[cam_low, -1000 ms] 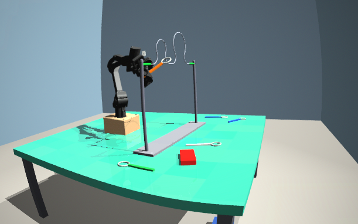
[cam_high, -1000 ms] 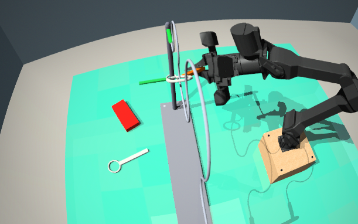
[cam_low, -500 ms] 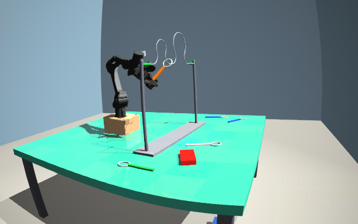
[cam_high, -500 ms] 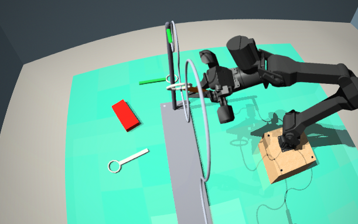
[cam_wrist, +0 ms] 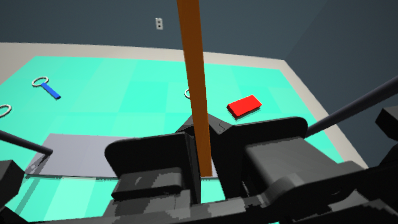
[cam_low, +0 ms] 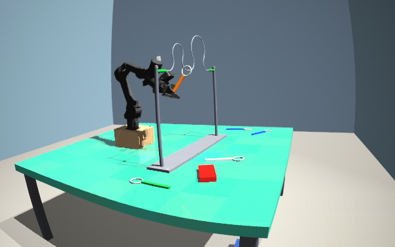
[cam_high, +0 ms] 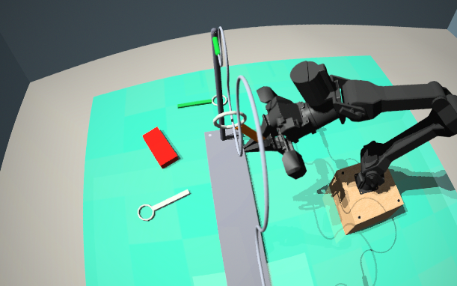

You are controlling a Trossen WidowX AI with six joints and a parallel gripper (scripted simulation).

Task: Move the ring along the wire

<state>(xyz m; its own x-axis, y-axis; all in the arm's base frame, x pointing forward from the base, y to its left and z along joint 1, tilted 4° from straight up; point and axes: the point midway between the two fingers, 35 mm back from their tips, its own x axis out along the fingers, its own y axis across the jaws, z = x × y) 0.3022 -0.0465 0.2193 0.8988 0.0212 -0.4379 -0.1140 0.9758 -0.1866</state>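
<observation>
Gripping orange handle (cam_high: 249,133) (cam_low: 178,83) (cam_wrist: 195,80) in nearly closed pincer (cam_high: 247,149) (cam_low: 176,95) (cam_wrist: 199,116). Holding pale ring (cam_high: 215,122) (cam_low: 186,65) above pincer, around or beside grey wire's (cam_high: 262,157) (cam_low: 196,36) dip between humps; can't tell if touching. Showing red block (cam_high: 160,147) (cam_low: 207,173) (cam_wrist: 244,106) below pincer, on tabletop (cam_high: 117,243) (cam_low: 107,181) (cam_wrist: 150,100).

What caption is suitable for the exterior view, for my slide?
Gripper shut on the orange handle, ring at the dip between two wire loops.

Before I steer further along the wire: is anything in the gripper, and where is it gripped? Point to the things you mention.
The gripper (cam_high: 247,150) (cam_low: 178,97) (cam_wrist: 199,116) holds the orange handle (cam_high: 248,132) (cam_low: 178,83) (cam_wrist: 194,65) near its end away from the ring (cam_high: 218,125) (cam_low: 182,72).
</observation>
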